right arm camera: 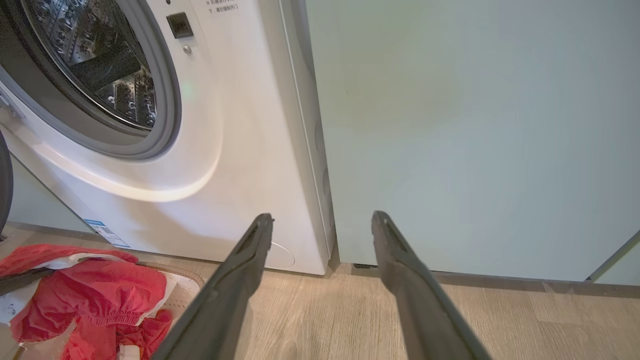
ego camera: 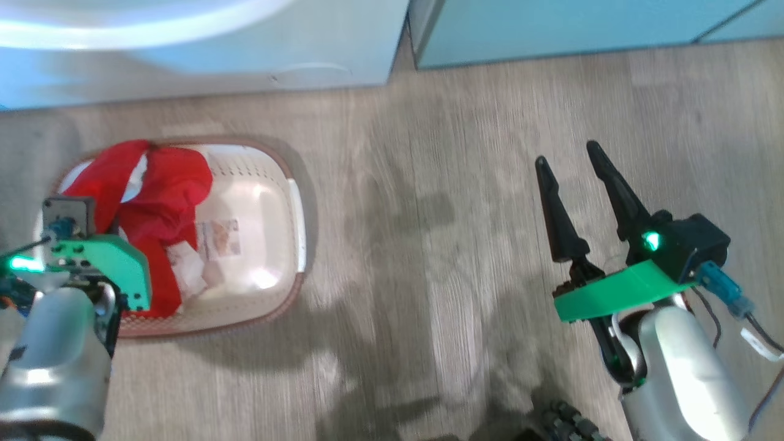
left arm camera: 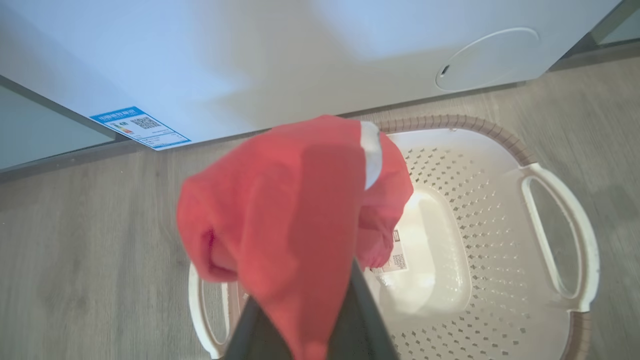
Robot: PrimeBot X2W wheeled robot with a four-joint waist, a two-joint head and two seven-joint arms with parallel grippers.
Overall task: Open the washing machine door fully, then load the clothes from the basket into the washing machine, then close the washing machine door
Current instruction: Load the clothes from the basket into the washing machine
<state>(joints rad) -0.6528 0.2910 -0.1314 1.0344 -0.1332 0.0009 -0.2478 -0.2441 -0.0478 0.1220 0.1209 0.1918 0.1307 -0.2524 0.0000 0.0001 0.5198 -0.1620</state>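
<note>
The white basket [ego camera: 294,202] with its brown rim stands on the floor before the washing machine [ego camera: 245,55]. Red clothes [ego camera: 165,196] with white pieces fill its left half. In the left wrist view my left gripper [left arm camera: 305,310] is shut on a fold of the clothes [left arm camera: 290,200], held up above the basket [left arm camera: 450,121]. My right gripper [ego camera: 569,159] hangs open over bare floor to the right, nothing between its fingers. The right wrist view shows the right gripper [right arm camera: 322,217] facing the gap between machine and cabinet, the machine's open steel drum [right arm camera: 100,60] at upper left; a dark curved edge [right arm camera: 4,185], likely the door, shows at far left.
Pale teal cabinets [ego camera: 551,30] stand right of the machine, meeting it at a narrow gap [right arm camera: 332,250]. A blue sticker [left arm camera: 140,127] and a round service flap [left arm camera: 487,60] mark the machine's lower front. Wooden floor [ego camera: 429,245] lies between basket and right arm.
</note>
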